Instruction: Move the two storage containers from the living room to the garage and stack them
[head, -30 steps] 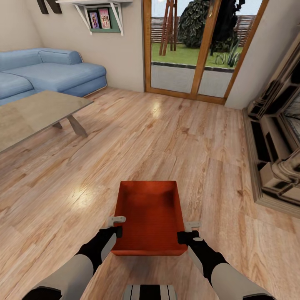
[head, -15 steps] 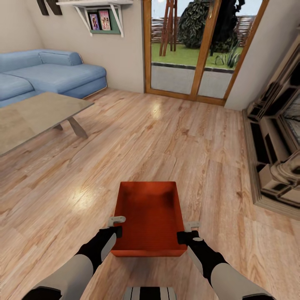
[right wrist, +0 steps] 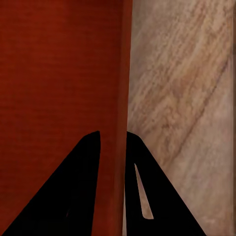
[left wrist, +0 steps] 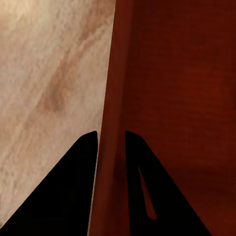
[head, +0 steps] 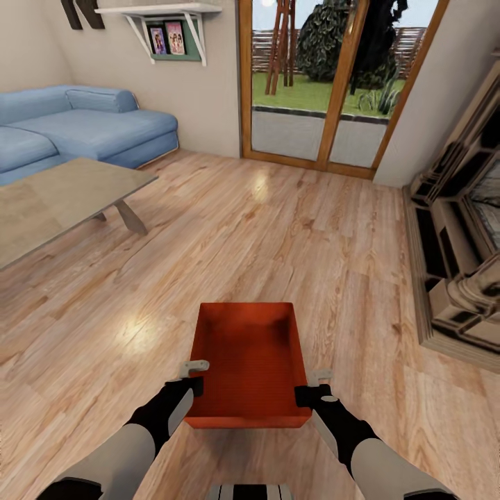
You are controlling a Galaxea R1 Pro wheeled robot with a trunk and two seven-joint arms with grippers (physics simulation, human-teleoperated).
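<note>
One orange-red storage container (head: 248, 360), open-topped and empty, hangs low in front of me over the living room's wood plank floor. My left gripper (head: 197, 375) is shut on the container's left wall (left wrist: 112, 123), one finger inside and one outside. My right gripper (head: 312, 386) is shut on the right wall (right wrist: 122, 108) in the same way. Both arms reach forward from the bottom of the head view.
A beige-topped table (head: 48, 201) stands at the left, a blue corner sofa (head: 76, 128) behind it. Wood-framed glass doors (head: 326, 83) are straight ahead. The stone fireplace (head: 462, 243) lines the right side. Open wood floor (head: 278, 236) lies between.
The whole view has shifted slightly: the doors, the sofa and the fireplace sit a little lower in the picture. The container and both grippers keep their place relative to me.
</note>
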